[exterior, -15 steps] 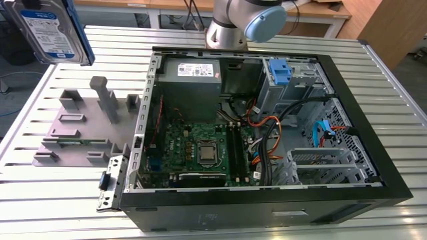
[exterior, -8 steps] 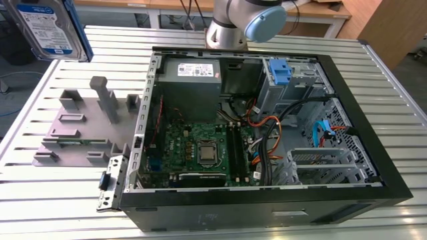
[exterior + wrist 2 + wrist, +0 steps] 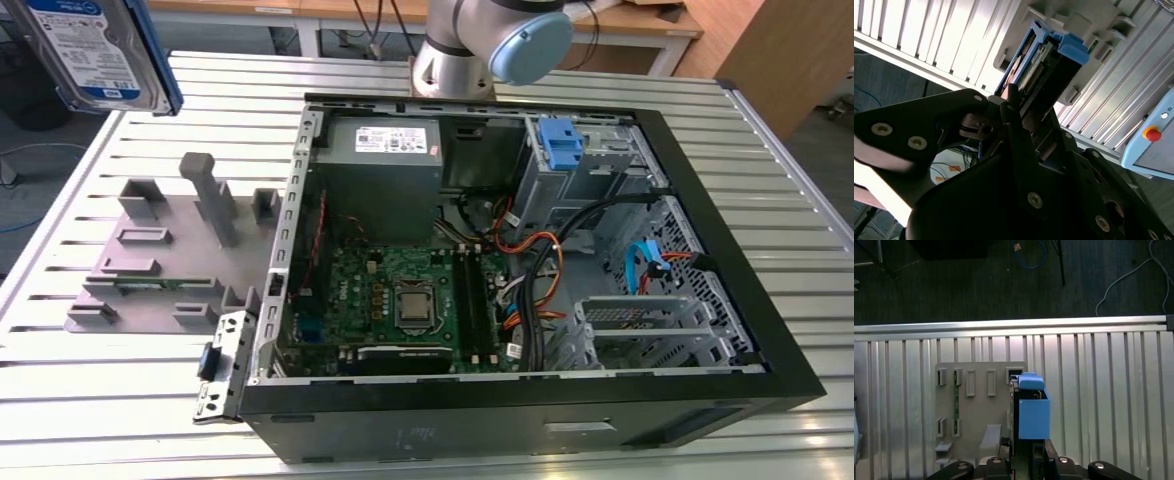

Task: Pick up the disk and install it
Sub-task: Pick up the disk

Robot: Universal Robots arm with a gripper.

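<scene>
**Disk held aloft, clear of the fixture and the open case**

The disk point(image 3: 96, 48) hangs in the air at the far corner on the exterior view's left, label facing the camera, its top cut by the picture's edge. In the first wrist view it is seen edge-on with its blue bracket point(image 3: 1033, 412) uppermost. It sits above the line where the grey fixture point(image 3: 979, 405) meets bare slats of the tabletop point(image 3: 1104, 390). Nothing touches the disk on its free sides, so there is open air all round it. The tabletop's rail lies beyond, and past that is the dark floor point(image 3: 979, 280) with loose cables.

The hand point(image 3: 1031, 107) is closed on the disk. Its black fingers point(image 3: 1010, 107) press on opposite faces of the lower part, leaving the bracket end free.

The fixture point(image 3: 167, 250) stands on the tabletop just beside the computer case point(image 3: 534, 400), which lies open, well apart from the disk toward the exterior view's right. Inside the case are the power supply point(image 3: 380, 150), a tall blue latch point(image 3: 563, 145) and a metal drive cage point(image 3: 641, 320), with cables running between them. The arm point(image 3: 487, 40) rises behind the case.

Counted: one disk, one hand, one fixture, one case, one power supply, one latch.
</scene>
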